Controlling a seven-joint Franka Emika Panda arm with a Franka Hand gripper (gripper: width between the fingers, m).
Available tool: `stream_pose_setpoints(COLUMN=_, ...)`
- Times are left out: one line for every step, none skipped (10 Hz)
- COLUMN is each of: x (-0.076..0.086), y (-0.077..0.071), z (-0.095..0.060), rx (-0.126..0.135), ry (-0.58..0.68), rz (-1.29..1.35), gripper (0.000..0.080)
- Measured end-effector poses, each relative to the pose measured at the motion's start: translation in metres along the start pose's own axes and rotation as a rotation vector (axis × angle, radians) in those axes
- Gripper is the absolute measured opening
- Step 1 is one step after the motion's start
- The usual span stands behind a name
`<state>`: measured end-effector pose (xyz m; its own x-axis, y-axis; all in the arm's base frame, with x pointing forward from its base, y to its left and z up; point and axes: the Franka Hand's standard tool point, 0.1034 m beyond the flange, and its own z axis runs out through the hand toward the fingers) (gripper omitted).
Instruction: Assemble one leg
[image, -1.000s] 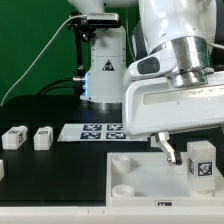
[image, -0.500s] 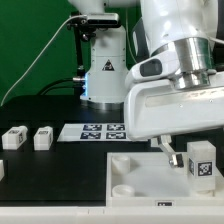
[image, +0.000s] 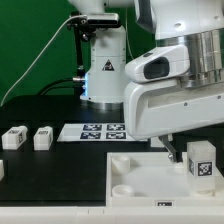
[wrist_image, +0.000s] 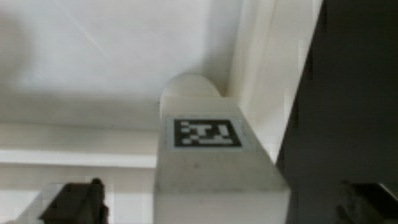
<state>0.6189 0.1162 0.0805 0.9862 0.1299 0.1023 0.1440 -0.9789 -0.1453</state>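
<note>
A leg (image: 203, 160), a small white block with a square tag, stands upright on the large white panel (image: 135, 178) at the exterior view's lower right. In the wrist view the leg (wrist_image: 214, 140) rises between my two dark fingertips (wrist_image: 75, 203), with a gap on each side. My gripper (wrist_image: 222, 206) is open around the leg and does not touch it. In the exterior view only one finger (image: 172, 149) shows beside the leg; the hand hides the other.
Two more legs (image: 14, 136) (image: 43, 137) lie on the black table at the exterior view's left, another (image: 2, 170) at the left edge. The marker board (image: 100, 131) lies behind the panel. The robot base (image: 103, 70) stands at the back.
The hand has risen a little and shifted toward the exterior view's right. The leg and the panel have not moved.
</note>
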Motion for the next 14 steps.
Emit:
stream_pose_setpoints(x=-0.0003, y=-0.0011, z=0.0006, rx=0.000, ry=0.000, rz=0.001, gripper=0.0622)
stream_pose_setpoints(x=-0.0007, y=-0.0028, z=0.0017, rx=0.001, ry=-0.002, rz=-0.001, gripper=0.0622)
stream_pose_setpoints(x=-0.0006, y=-0.0020, z=0.0015, rx=0.001, ry=-0.001, rz=0.000, gripper=0.0442)
stream_pose_setpoints(x=-0.0005, y=-0.0011, z=0.0013, rx=0.000, ry=-0.001, rz=0.001, gripper=0.0442)
stream_pose_setpoints(x=-0.0006, y=0.0020, z=0.0014, rx=-0.003, ry=-0.001, rz=0.005, gripper=0.0304)
stream_pose_setpoints(x=-0.0006, y=0.0025, z=0.0014, rx=-0.003, ry=-0.001, rz=0.013, gripper=0.0302)
stream_pose_setpoints(x=-0.0006, y=0.0032, z=0.0013, rx=-0.003, ry=-0.001, rz=0.029, gripper=0.0301)
stream_pose_setpoints(x=-0.0006, y=0.0040, z=0.0013, rx=-0.004, ry=-0.001, rz=0.035, gripper=0.0301)
stream_pose_setpoints(x=-0.0006, y=0.0043, z=0.0014, rx=-0.001, ry=0.002, rz=0.122, gripper=0.0298)
stream_pose_setpoints(x=-0.0006, y=0.0053, z=0.0022, rx=0.004, ry=0.013, rz=0.289, gripper=0.0298)
stream_pose_setpoints(x=-0.0005, y=0.0050, z=0.0022, rx=0.003, ry=0.018, rz=0.418, gripper=0.0298)
stream_pose_setpoints(x=-0.0002, y=0.0050, z=0.0022, rx=0.000, ry=0.020, rz=0.583, gripper=0.0298)
stream_pose_setpoints(x=0.0001, y=0.0053, z=0.0021, rx=0.003, ry=0.021, rz=0.716, gripper=0.0298)
stream_pose_setpoints(x=0.0002, y=0.0053, z=0.0022, rx=0.012, ry=0.019, rz=0.865, gripper=0.0298)
